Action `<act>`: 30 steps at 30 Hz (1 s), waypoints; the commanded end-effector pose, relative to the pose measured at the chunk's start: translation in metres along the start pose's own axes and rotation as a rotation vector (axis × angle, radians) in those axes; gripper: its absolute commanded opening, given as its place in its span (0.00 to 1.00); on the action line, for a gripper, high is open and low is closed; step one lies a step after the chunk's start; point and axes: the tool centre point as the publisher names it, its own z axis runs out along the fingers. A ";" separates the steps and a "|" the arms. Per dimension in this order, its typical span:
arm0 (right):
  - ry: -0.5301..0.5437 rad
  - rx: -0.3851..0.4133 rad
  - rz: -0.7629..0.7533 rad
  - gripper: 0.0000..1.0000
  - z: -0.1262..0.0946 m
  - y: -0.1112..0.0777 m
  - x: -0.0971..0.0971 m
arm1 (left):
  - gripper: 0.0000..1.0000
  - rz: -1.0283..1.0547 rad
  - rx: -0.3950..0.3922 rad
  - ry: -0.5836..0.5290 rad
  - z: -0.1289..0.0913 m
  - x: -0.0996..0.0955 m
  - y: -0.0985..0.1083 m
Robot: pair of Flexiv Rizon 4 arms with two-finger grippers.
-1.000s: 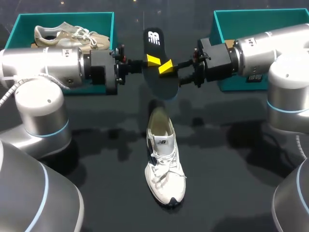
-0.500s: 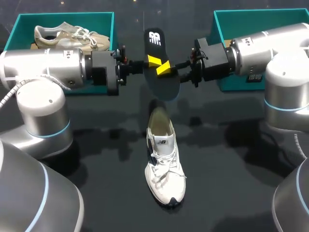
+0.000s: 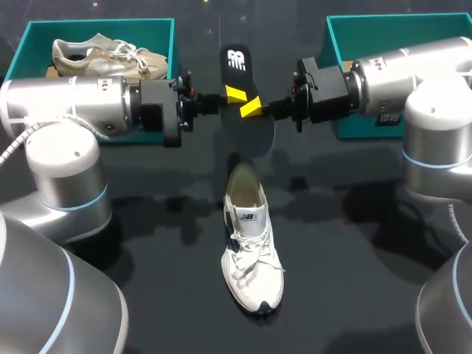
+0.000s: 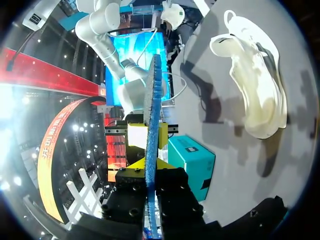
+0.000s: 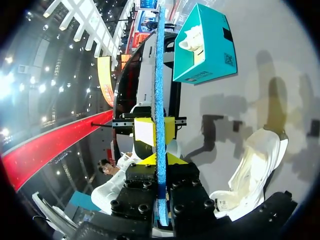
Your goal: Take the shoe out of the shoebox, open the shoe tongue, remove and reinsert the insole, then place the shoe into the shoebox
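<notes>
The black insole [image 3: 247, 127] hangs upright in the air over the middle of the table, held from both sides. From the left, my left gripper [image 3: 234, 94] is shut on it. My right gripper [image 3: 251, 108] is shut on it from the right. In the left wrist view the insole's blue edge [image 4: 151, 110] runs straight out between the left gripper's [image 4: 150, 163] fingers. The right wrist view shows the same edge [image 5: 160, 75] clamped in the right gripper [image 5: 160, 160]. The white shoe [image 3: 251, 243] lies on the table below, toe toward the front edge, also seen as the shoe [image 4: 255, 95] and the shoe [image 5: 255, 170].
A teal shoebox [image 3: 29, 37] at the back left holds a beige shoe [image 3: 103, 55]. A second teal shoebox [image 3: 346, 29] stands at the back right, partly behind my right arm. Dark tabletop lies around the white shoe.
My right gripper has shifted slightly left and its fingers have shut on the insole. The left gripper has kept its hold, and the white shoe has not moved.
</notes>
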 end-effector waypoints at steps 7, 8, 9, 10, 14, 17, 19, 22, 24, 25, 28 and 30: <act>0.004 -0.028 -0.012 0.00 -0.012 -0.002 -0.007 | 1.00 -0.037 0.008 0.022 -0.028 -0.011 -0.009; 0.005 -0.031 -0.015 0.00 -0.014 -0.002 -0.007 | 1.00 -0.027 0.002 0.038 -0.034 -0.012 -0.009; 0.004 -0.032 -0.016 0.00 -0.016 -0.002 -0.008 | 1.00 -0.018 -0.001 0.047 -0.038 -0.012 -0.010; 0.005 -0.032 -0.019 0.00 -0.019 -0.001 -0.009 | 1.00 -0.013 -0.005 0.056 -0.045 -0.012 -0.010; 0.049 -0.018 -0.045 0.00 -0.024 -0.001 -0.012 | 1.00 -0.007 -0.015 0.068 -0.050 -0.011 -0.010; 0.049 -0.018 -0.045 0.00 -0.024 -0.001 -0.012 | 1.00 -0.007 -0.015 0.068 -0.050 -0.011 -0.010; 0.049 -0.018 -0.045 0.00 -0.024 -0.001 -0.012 | 1.00 -0.007 -0.015 0.068 -0.050 -0.011 -0.010; 0.049 -0.018 -0.045 0.00 -0.024 -0.001 -0.012 | 1.00 -0.007 -0.015 0.068 -0.050 -0.011 -0.010; 0.049 -0.018 -0.045 0.00 -0.024 -0.001 -0.012 | 1.00 -0.007 -0.015 0.068 -0.050 -0.011 -0.010; 0.049 -0.018 -0.045 0.00 -0.024 -0.001 -0.012 | 1.00 -0.007 -0.015 0.068 -0.050 -0.011 -0.010; 0.049 -0.018 -0.045 0.00 -0.024 -0.001 -0.012 | 1.00 -0.007 -0.015 0.068 -0.050 -0.011 -0.010; 0.030 -0.023 -0.075 0.00 -0.025 -0.002 -0.013 | 1.00 -0.056 -0.055 0.091 -0.055 -0.009 -0.017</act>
